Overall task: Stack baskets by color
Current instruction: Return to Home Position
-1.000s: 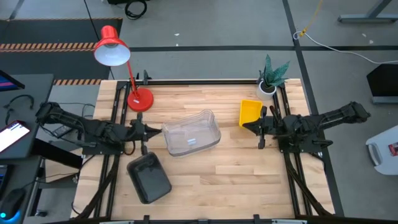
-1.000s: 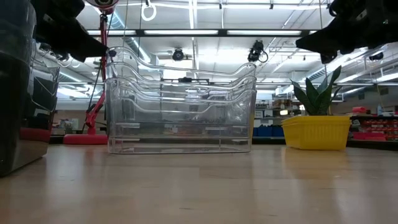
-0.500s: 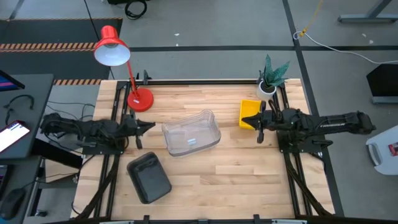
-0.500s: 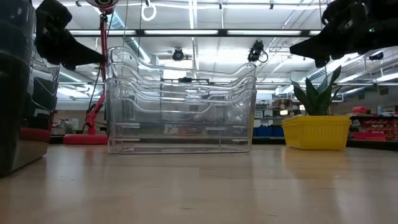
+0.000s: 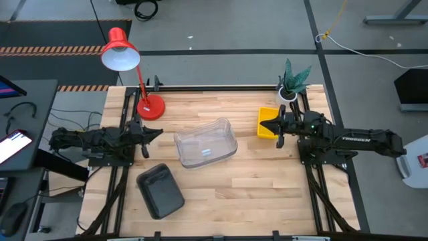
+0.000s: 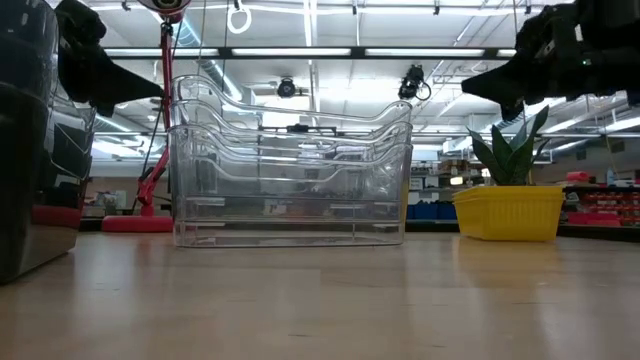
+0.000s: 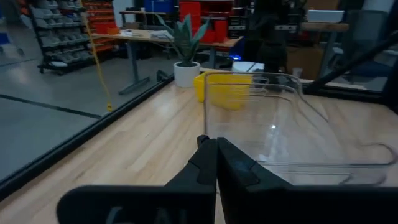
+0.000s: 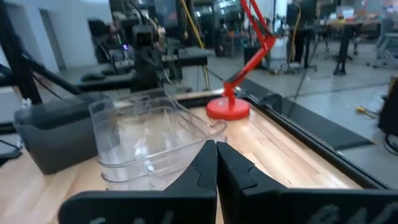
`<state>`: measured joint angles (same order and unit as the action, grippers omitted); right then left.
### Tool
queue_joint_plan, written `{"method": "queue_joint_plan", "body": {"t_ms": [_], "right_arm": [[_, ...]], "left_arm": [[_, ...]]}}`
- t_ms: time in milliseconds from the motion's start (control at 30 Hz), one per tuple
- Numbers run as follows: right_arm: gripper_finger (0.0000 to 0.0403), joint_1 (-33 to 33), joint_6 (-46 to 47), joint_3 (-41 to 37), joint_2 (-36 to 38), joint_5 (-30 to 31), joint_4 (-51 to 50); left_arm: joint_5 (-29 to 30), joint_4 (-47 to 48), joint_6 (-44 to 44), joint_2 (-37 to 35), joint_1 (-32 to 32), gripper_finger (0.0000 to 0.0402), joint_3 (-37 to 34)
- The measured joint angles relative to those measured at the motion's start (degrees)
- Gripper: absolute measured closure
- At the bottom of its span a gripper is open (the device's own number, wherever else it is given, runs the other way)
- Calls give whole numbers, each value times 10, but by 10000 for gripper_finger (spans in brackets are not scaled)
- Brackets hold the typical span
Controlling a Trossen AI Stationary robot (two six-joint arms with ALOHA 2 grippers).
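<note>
A stack of clear baskets [image 5: 206,142] stands on its base in the table's middle. A yellow basket [image 5: 270,119] sits at the far right by the plant, and a dark grey basket [image 5: 160,192] lies near the front left. My left gripper [image 5: 159,132] is shut and hangs level, left of the clear stack [image 7: 280,124] and apart from it. My right gripper [image 5: 263,127] is shut and level too. It hovers above the yellow basket's [image 6: 508,212] left edge, well clear of it, and points toward the clear stack [image 8: 149,137].
A red desk lamp [image 5: 144,100] stands at the far left, its base [image 8: 227,109] on the table. A small potted plant [image 5: 292,84] stands at the far right corner. Black rails run along the left and right sides. Bare wood lies in front of the clear stack.
My left gripper has drawn back from the clear stack toward the table's left edge, staying shut. My right arm has swung round, and its shut gripper has shifted a little toward the far edge, over the yellow basket. The baskets have not moved.
</note>
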<state>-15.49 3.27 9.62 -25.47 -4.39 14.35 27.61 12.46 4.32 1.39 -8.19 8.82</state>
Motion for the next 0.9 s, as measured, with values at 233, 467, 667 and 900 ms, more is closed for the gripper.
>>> {"method": "queue_joint_plan", "body": {"t_ms": [233,467,667,900], "right_arm": [[403,1,25,-89,0,-14,132],[402,0,32,-92,0,-15,121],[388,0,33,-92,0,-16,122],[383,0,74,-92,0,-12,116]], "left_arm": [[-6,-50,21,1,-35,395,-35],[-15,-100,13,4,-53,397,-58],[-27,-103,5,4,-52,389,-58],[-54,-102,-10,4,-52,394,-59]]}}
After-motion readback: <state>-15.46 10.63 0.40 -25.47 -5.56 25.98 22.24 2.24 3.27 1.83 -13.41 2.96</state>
